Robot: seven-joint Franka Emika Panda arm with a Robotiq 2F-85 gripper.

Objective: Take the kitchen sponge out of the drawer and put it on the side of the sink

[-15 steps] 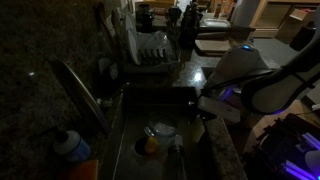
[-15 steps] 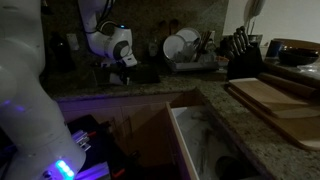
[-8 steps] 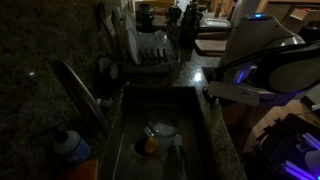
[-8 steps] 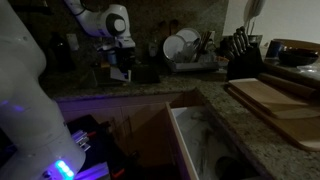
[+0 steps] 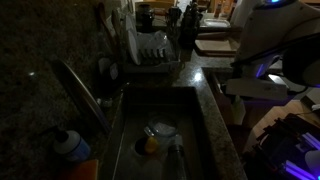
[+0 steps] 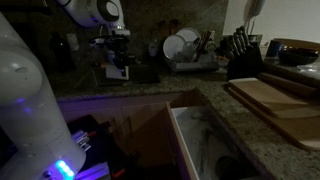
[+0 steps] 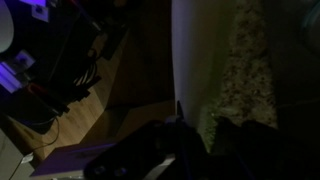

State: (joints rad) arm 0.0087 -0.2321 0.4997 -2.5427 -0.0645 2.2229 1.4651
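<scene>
The drawer [image 6: 181, 138] runs off the bottom edge in an exterior view, and its inside is too dark to read. In the wrist view the hand [image 7: 200, 148] is only a black shape, its jaws indistinguishable. The sink [image 5: 122, 135] is cut off below too.

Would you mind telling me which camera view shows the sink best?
An exterior view shows the sink best, looking down from above: its dark basin and curved faucet are both in frame. In the exterior view with the open drawer, the basin is too dark to discern. The wrist view misses it.
</scene>
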